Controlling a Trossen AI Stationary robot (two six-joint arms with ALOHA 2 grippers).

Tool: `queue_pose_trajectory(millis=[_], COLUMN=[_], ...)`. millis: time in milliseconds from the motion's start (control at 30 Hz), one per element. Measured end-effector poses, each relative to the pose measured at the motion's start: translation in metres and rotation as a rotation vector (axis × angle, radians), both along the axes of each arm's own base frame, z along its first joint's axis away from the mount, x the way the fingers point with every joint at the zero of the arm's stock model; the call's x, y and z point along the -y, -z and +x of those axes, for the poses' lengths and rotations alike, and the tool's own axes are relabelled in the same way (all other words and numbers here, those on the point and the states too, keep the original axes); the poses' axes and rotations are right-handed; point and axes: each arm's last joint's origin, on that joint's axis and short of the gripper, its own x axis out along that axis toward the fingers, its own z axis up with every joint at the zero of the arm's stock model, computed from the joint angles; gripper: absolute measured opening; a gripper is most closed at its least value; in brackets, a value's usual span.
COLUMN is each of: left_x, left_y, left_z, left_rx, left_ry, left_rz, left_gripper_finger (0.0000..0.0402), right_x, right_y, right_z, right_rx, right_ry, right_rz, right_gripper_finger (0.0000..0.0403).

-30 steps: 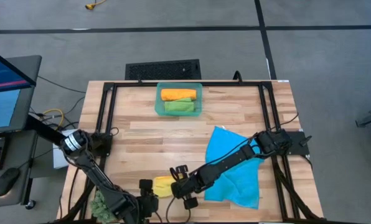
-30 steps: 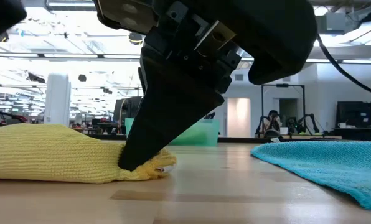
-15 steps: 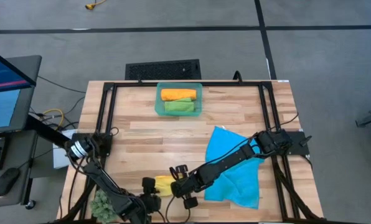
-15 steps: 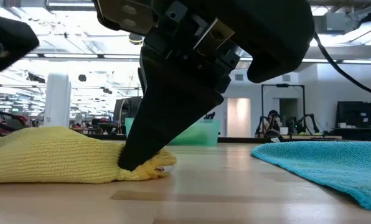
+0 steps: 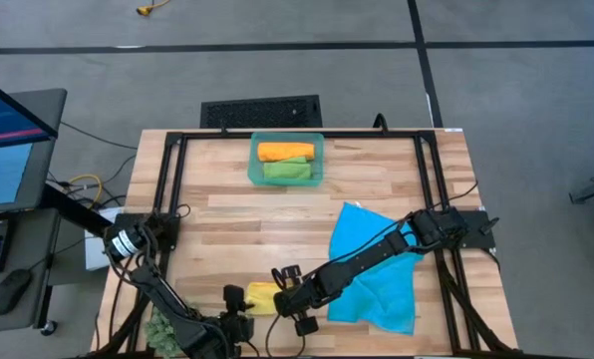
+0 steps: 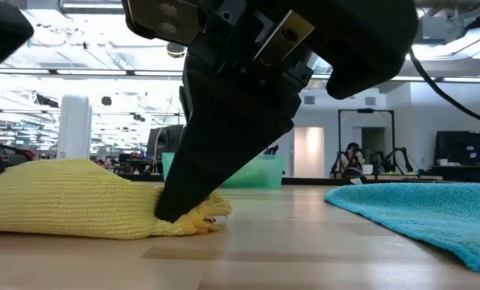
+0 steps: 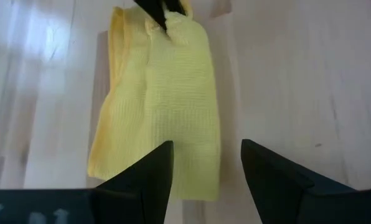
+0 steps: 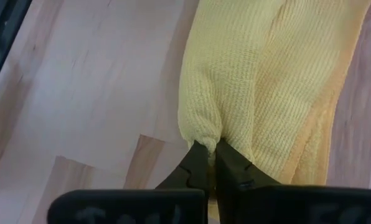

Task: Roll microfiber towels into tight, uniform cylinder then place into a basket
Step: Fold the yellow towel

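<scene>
Down at the table's near edge, the left gripper [image 5: 239, 321] is hovering just beside the left end of the yellow towel [image 5: 262, 297], its fingers [image 7: 149, 173] standing apart with nothing between them; in the left wrist view the folded cloth is lying on the wood just ahead of the spread fingers. Just left of that arm, a spiky green plant ball [image 5: 160, 325] is sitting at the table's corner.

Moving rightward, the yellow towel is lying flat on the wooden table [image 5: 227, 219] as a loosely folded bundle, and the right gripper [image 5: 280, 296] is pinching its right end: the right wrist view shows the two dark tips pressed together on a small tuck of yellow fabric [image 8: 205, 134], and the low view shows the closed tips pressing that end down to the tabletop.

Further right, the blue towel [image 5: 372, 264] is lying spread out and rumpled, with the right arm reaching across it.

At the far side of the table, the basket [image 5: 256, 145] is holding the rolled orange towel [image 5: 285, 152] and, just nearer, the rolled green towel [image 5: 287, 172], the two lying side by side and touching.
</scene>
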Motion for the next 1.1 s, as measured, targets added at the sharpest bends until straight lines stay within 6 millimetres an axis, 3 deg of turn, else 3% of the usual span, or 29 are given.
queue_pose_trajectory(millis=[333, 667, 800, 1000, 1100], left_x=[-0.009, -0.017, -0.019, -0.02, -0.017], left_y=[0.01, 0.02, 0.021, 0.017, 0.008], left_z=[0.006, 0.016, 0.019, 0.022, 0.024], left_rx=[-0.067, -0.139, -0.166, -0.21, -0.224], left_ry=[0.015, -0.018, -0.044, -0.093, -0.119], left_rz=[0.084, 0.049, 0.003, -0.086, -0.153], left_gripper_finger=[0.0182, 0.0173, 0.013, 0.0021, 0.0012], right_x=[-0.001, -0.001, -0.002, -0.003, -0.009], right_y=[0.0, 0.0, 0.0, 0.0, 0.0], right_z=[-0.001, -0.001, -0.001, -0.002, -0.005], right_rx=[-0.009, -0.012, -0.016, -0.018, -0.021], right_ry=[-0.017, -0.023, -0.03, -0.034, -0.052], right_rz=[0.016, 0.022, 0.031, 0.031, 0.044], right_gripper_finger=[0.0021, 0.0026, 0.0019, 0.0032, 0.0027])
